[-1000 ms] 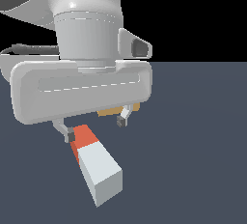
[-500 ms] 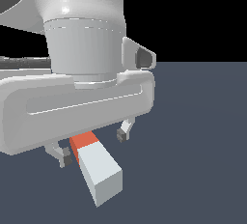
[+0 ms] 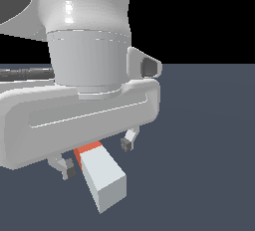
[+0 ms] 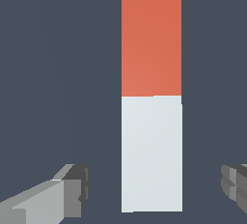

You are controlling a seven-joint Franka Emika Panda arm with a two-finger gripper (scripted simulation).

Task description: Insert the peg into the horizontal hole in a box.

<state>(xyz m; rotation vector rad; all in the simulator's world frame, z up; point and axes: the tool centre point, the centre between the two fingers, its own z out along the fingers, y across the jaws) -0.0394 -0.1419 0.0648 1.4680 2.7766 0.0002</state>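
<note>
1. Peg (image 4: 151,97) lies flat on the floor between my fingers (image 4: 67,189), untouched.
2. Its long axis runs along the gap; gripper (image 3: 97,158) is spread wide, straddling the pale end.

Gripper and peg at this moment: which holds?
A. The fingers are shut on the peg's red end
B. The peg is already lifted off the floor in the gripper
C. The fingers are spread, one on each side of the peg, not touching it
C: in the wrist view the gripper is open, with dark floor visible between each finger and the peg.
</note>
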